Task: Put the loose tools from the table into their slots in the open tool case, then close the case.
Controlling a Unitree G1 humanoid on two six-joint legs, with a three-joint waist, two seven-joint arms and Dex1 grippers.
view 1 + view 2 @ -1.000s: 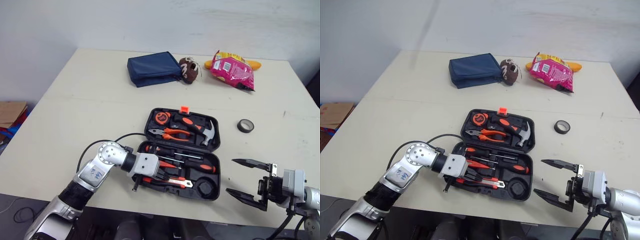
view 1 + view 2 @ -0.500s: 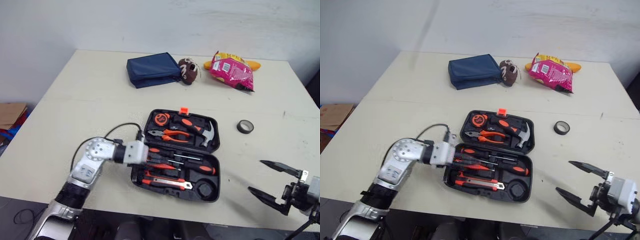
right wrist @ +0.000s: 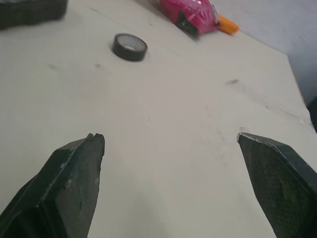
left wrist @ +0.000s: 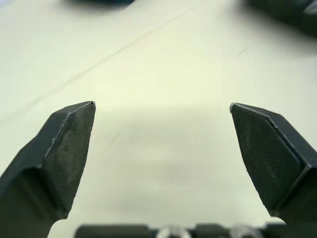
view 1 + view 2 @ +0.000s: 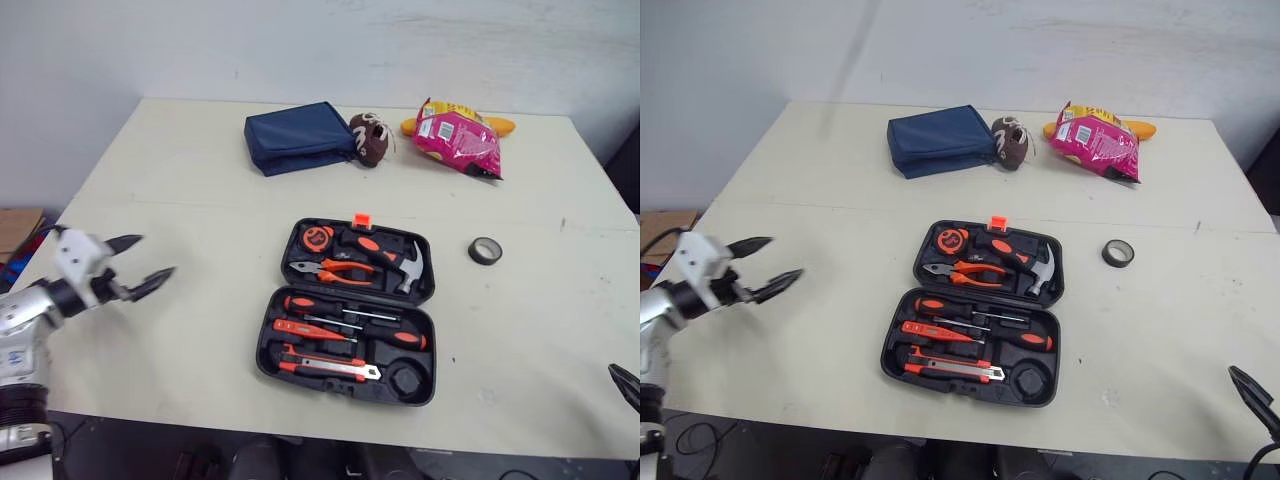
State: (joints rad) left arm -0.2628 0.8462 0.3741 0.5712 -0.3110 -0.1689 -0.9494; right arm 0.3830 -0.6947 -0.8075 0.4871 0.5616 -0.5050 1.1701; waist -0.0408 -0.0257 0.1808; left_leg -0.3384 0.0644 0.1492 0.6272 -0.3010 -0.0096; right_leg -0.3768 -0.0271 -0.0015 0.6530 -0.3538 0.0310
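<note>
The black tool case (image 5: 432, 300) lies open at the table's middle. Its far half holds a tape measure, orange pliers (image 5: 335, 268) and a hammer (image 5: 410, 267). Its near half holds screwdrivers (image 5: 340, 322) and a knife, beside a round recess (image 5: 405, 378). A black tape roll (image 5: 485, 250) lies loose on the table right of the case. My left gripper (image 5: 156, 256) hovers open over bare table far left of the case, with nothing between its fingers (image 4: 69, 144). My right gripper (image 3: 168, 136) is open at the near right corner, one fingertip (image 5: 1243, 384) in the head view, the tape roll (image 3: 130, 46) well ahead of it.
A blue pouch (image 5: 295, 137), a small brown football (image 5: 370, 138) and a pink snack bag (image 5: 458, 138) lie along the table's far side. The table's near edge runs just below the case. A cardboard box (image 5: 20, 225) sits on the floor at left.
My left gripper has pulled out of the case, swung far to the left and opened. My right gripper has drawn back toward the near right corner, staying open.
</note>
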